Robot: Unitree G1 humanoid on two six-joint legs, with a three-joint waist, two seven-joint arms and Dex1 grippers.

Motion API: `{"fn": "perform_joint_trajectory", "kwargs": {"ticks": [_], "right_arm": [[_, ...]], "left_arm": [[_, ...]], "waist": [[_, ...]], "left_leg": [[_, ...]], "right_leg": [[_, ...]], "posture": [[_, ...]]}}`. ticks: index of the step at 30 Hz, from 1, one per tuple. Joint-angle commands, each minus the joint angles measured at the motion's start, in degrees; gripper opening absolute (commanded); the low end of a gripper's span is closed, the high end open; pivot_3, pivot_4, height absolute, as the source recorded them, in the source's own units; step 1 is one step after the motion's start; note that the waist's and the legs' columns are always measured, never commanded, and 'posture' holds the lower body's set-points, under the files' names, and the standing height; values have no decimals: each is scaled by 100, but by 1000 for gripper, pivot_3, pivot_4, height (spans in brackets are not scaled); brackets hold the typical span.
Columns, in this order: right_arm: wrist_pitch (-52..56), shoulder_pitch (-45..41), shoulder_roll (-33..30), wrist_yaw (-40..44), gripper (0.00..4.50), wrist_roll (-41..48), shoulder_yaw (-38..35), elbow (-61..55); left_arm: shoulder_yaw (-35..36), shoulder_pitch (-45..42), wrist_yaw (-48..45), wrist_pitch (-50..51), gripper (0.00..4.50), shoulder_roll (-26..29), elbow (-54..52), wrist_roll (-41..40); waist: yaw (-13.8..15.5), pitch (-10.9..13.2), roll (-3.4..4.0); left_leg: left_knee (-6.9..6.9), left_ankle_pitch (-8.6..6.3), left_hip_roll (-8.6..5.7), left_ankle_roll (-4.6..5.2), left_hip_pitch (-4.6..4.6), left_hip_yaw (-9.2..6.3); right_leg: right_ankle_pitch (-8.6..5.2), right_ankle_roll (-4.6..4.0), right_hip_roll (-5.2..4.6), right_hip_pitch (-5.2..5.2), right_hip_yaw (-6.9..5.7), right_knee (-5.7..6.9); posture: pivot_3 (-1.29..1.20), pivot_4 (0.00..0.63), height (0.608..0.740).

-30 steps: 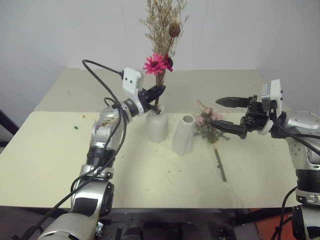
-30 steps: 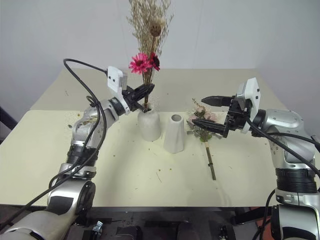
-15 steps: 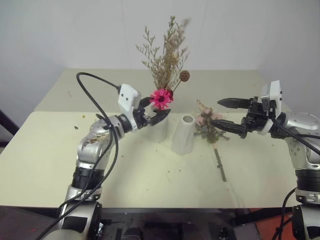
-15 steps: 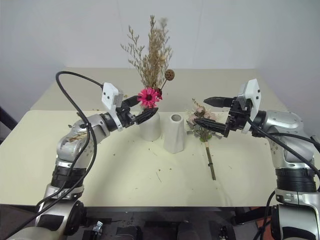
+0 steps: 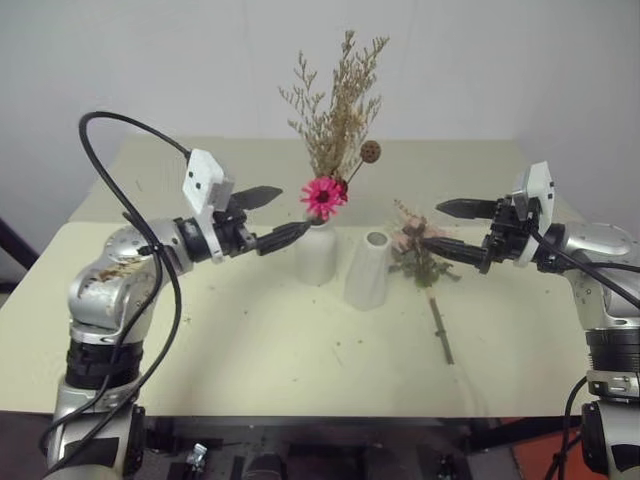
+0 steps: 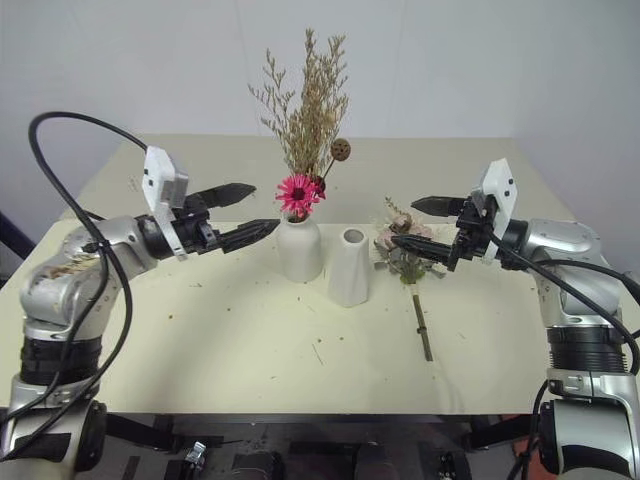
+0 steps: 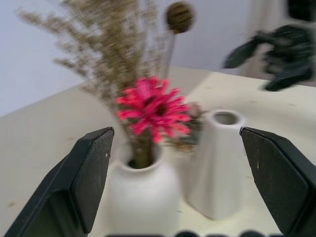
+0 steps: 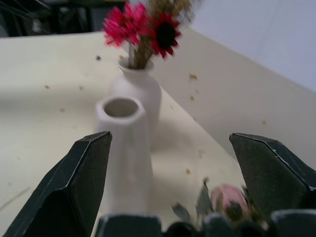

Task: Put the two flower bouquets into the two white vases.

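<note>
Dry tan feathery grass bouquet with the bright pink daisy (image 6: 305, 130) stands stem-down in the rounded, narrow-necked matte white vase (image 6: 299, 249); I read that half of the job as done. My left gripper (image 6: 243, 211) sits just beside that vase on its left, black fingers spread wide, nothing between them. It looks to be clear of the stems so the bouquet stands on its own.

Taller slim tapered white vase (image 6: 349, 266) stands empty just right of the first. The bouquet of pale pink roses, white flowers and green leaves (image 6: 404, 253) lies flat on the cream table (image 6: 250, 350) near that vase, stem pointing toward me. My right gripper (image 6: 418, 222) hovers level over the blooms, fingers splayed, holding nothing; a fair stance for a pick, I judge.

Right wrist view looks straight into the tapered vase's open mouth and catches one pink rosebud low between the fingers. Head views give the full stem length instead.
</note>
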Motion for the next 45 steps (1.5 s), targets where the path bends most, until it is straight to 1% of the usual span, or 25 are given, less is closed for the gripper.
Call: {"fn": "perform_joint_trajectory", "kwargs": {"ticks": [1, 4, 6, 8, 10, 13, 15, 18, 23, 26, 30, 32, 36, 37, 41, 43, 45], "right_arm": [[350, 35, -296, -208, 4500, -148, -48, -50], [978, 196, -545, -406, 4500, -412, 234, -272], [1771, 190, -636, -631, 4500, -476, 472, -461], [2473, 179, -737, -719, 4500, -556, 814, -750], [3154, 80, -727, -814, 4500, -487, 1005, -926], [4075, -218, -495, -1155, 4500, -608, 1418, -892], [4331, -395, -301, -1404, 4500, -775, 1688, -724], [4346, -655, -63, -1541, 4500, -940, 1935, -348], [4331, -1420, 358, -1583, 4500, -1271, 2377, 779], [4041, -1792, 538, -1531, 3909, -1528, 2581, 1550], [3824, -2066, 499, -1437, 2505, -1662, 2517, 1948], [3782, -2141, 439, -1540, 1831, -1698, 2356, 2071], [3839, -2311, 395, -2007, 331, -1712, 1861, 2430], [3889, -2361, 398, -2186, 158, -1681, 1639, 2546], [3853, -2408, 315, -2784, 156, -1481, 673, 2672], [3467, -2387, 262, -3133, 156, -1255, -51, 2506], [2639, -2164, 395, -3351, 156, -968, -738, 1983]], "left_arm": [[249, -210, -776, 140, 4466, 388, -284, -636], [195, -115, -1429, 87, 4466, 756, -325, -833], [137, -41, -1706, 17, 4466, 911, -345, -859], [86, -11, -1787, -4, 4466, 949, -345, -834], [43, -4, -1799, -32, 4466, 934, -344, -782], [-1, -44, -1734, -63, 4466, 865, -318, -736], [-5, -30, -1706, -74, 4466, 850, -322, -722], [12, 18, -1667, -64, 4466, 838, -363, -719], [25, 67, -1576, -86, 4466, 804, -414, -687], [47, 105, -1522, -101, 4500, 801, -444, -714], [114, 222, -1462, -118, 4500, 817, -522, -745], [146, 288, -1430, -127, 4500, 824, -558, -756], [149, 337, -1403, -151, 4500, 812, -575, -754], [143, 340, -1406, -160, 4500, 807, -570, -749], [125, 291, -1448, -168, 4500, 798, -502, -757], [126, 202, -1471, -147, 4500, 792, -392, -769], [122, 129, -1455, -113, 4500, 777, -280, -770]], "waist": [[-3, 0, 0], [-4, 0, 0], [-17, 0, 0], [-30, 0, 1], [-30, 0, 1], [-38, 0, 1], [-43, 0, 1], [-40, 0, 1], [-47, 0, 1], [-71, 0, 1], [-76, 0, 1], [-89, 0, 1], [-110, 0, 1], [-116, 0, 1], [-120, 0, 1], [-123, 1, 2], [-122, 1, 2]], "left_leg": [[0, 0, 1, 0, 0, 0], [0, 0, 1, 0, 2, 0], [0, 0, 1, 0, 2, 1], [0, 0, 2, 0, 4, 2], [0, 0, 4, 0, 4, 2], [1, 0, 5, 0, 3, 2], [1, 0, 5, 0, 3, 2], [0, 0, 5, 1, 1, 2], [1, 0, 3, 1, -6, 2], [0, 0, 4, 1, -4, 1], [0, 0, 3, 1, -9, 0], [0, 0, 2, 1, -12, 0], [-1, 0, 3, 1, -10, 0], [0, 0, 3, 1, -10, 0], [-1, 0, 3, 1, -11, 0], [-1, -1, 2, 1, -13, 0], [-2, -1, 3, 1, -14, 0]], "right_leg": [[-1, 1, 0, 0, 0, 0], [-8, 12, 1, 2, 0, 1], [-16, 22, 1, 1, 0, 2], [-17, 21, 2, 0, 1, 3], [-21, 22, 4, -1, 2, 6], [-22, 24, 4, -1, 2, 3], [-22, 24, 5, -1, 2, 3], [-22, 24, 5, -2, 1, 1], [-16, 14, 3, -7, 1, 0], [-15, 13, 4, -6, 0, 0], [-10, 5, 2, -8, -1, -2], [-4, -5, 1, -11, 0, -2], [-3, -6, 3, -12, 0, 2], [-3, -6, 3, -12, -1, 2], [-3, -6, 3, -11, 0, 0], [-3, -6, 2, -12, 0, -1], [-3, -6, 3, -14, 0, -1]], "posture": [[0, 150, 740], [0, 150, 740], [0, 150, 740], [0, 150, 740], [0, 150, 740], [0, 150, 740], [0, 150, 740], [0, 150, 740], [0, 150, 740], [0, 150, 740], [0, 150, 740], [0, 150, 740], [0, 150, 740], [0, 150, 740], [0, 150, 740], [0, 150, 740], [0, 150, 740]]}}
